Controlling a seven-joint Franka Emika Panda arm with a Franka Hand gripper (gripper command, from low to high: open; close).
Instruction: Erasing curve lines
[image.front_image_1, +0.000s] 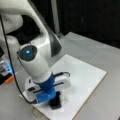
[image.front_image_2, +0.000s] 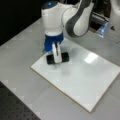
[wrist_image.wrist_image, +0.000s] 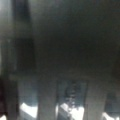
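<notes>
I have the gripper (image.front_image_1: 55, 100) low over the near-left corner of the board (image.front_image_1: 82, 77), and its jaws are clenched on the black eraser (image.front_image_1: 56, 102), which is held a little above the white surface. In a front view the eraser (image.front_image_2: 58, 58) shows as a dark block sticking out either side of the white finger, close to the board's (image.front_image_2: 82, 75) left edge. The curve lines (image.front_image_1: 65, 100) I can only make out as a faint thin mark just right of the eraser, almost touching it; in a front view there is only a dim grey smudge (image.front_image_2: 65, 72) on the board just near of the eraser, and I cannot tell whether that is ink or shadow. The board lies on the grey desk (image.front_image_2: 22, 72). The wrist view is dark and blurred; I can read nothing in it. I see no legible writing or labels anywhere.
</notes>
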